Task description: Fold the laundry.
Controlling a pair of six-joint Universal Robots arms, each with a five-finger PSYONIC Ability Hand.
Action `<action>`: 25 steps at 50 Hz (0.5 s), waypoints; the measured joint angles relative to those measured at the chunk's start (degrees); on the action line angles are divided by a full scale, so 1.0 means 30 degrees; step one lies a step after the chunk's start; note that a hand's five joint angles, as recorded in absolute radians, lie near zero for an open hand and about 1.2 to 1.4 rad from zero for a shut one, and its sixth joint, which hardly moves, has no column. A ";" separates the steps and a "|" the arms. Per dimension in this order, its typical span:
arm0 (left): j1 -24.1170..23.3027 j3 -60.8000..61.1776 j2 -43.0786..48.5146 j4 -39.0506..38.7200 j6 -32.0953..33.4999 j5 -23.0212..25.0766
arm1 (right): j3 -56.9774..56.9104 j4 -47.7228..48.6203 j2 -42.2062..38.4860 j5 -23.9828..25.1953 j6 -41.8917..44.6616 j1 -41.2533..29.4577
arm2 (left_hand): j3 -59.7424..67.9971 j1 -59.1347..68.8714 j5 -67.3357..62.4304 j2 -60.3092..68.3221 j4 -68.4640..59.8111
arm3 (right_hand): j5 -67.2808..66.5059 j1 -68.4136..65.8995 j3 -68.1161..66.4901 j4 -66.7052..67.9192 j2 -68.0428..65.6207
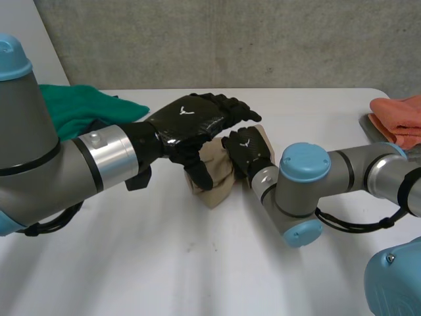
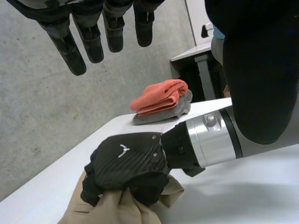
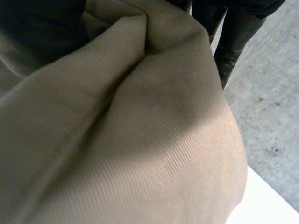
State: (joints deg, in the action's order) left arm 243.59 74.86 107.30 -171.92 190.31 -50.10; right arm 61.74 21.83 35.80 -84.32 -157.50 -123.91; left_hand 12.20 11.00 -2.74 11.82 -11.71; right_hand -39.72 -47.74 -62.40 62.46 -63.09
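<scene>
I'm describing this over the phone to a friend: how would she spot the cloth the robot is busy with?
Start at the middle of the white table. There, under the left hand, the right hand grips a bunched tan cloth. The green cloth and folded orange cloth lie apart toward the far corners, untouched.

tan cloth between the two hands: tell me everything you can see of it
The tan cloth is a small bunched bundle of plain fabric with a fine ribbed weave, soft creases and no print. It sits on the white table near its middle. The right hand has its fingers curled into the upper folds, gripping them, and the cloth lies close across that palm. The left hand hangs over the bundle, fingers straight, thumb down beside it. I cannot tell whether it touches.
</scene>
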 measured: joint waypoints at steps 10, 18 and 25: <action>0.0521 0.0016 -0.0230 0.0002 -0.0039 -0.0003 | -0.1951 0.0068 0.0533 0.0379 0.0136 0.1072 | 0.0000 0.0000 0.0000 0.0000 0.0003 | -0.3424 -0.0703 -0.0931 0.1517 -0.1273; 0.0526 0.0033 -0.0321 0.0003 -0.0040 -0.0004 | -0.3206 0.0776 0.1786 0.2107 0.0032 0.3640 | 0.0000 0.0000 0.0000 0.0000 0.0000 | -0.3668 -0.0703 -0.1108 0.1633 -0.1273; 0.0534 0.0117 -0.0476 0.0002 -0.0039 -0.0001 | -0.3783 0.2969 0.3255 0.4620 -0.0707 0.7061 | 0.0005 -0.0005 0.0000 0.0000 0.0000 | -0.3781 -0.0703 -0.1198 0.1752 -0.1276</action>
State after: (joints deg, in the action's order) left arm 245.20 75.21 105.87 -171.91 190.20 -50.10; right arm 50.39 30.73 45.57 -70.46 -159.62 -102.72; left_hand 12.21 10.99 -2.74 11.82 -11.71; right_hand -51.07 -49.85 -65.99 67.71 -66.91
